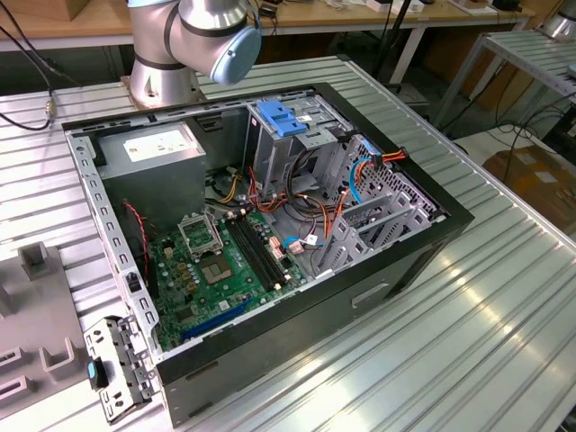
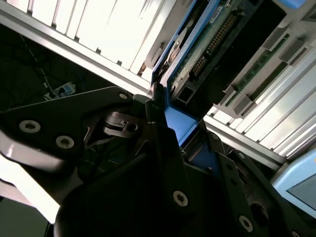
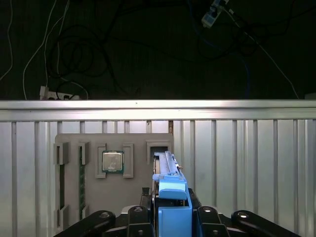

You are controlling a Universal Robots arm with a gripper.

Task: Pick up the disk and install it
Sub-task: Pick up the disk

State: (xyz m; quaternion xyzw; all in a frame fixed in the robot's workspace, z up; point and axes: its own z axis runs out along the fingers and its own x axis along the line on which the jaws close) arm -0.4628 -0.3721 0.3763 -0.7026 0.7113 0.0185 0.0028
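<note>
Gripper: in the first wrist view the gripper sits low in the picture, with its black fingers closed against both sides of the disk's blue frame.
Finger state: clamped on the disk, one finger on each flat side.
Disk: the disk is held on edge, with its long side running away from the camera, over the grey fixture plate. Its far end lies at a slot in that plate. Whether it is clear of the slot or touching it, I cannot tell.
Disk, second wrist view: the green circuit-board face of the disk shows, edged by the blue frame, which runs down into the dark gripper body.
Fixture plate: flat on the ribbed aluminium bench, near its far edge. A square processor chip sits in a pocket beside the disk's slot.
Beyond the bench: dark floor with loose cables.
Computer case: in the exterior view the open black computer case lies on its side on the bench.
Inside the case: green motherboard, grey power supply toward the exterior view's left, metal drive cage toward its right, blue latch plate at the far side.
Arm: the arm's base joint stands on the bench behind the case.
</note>
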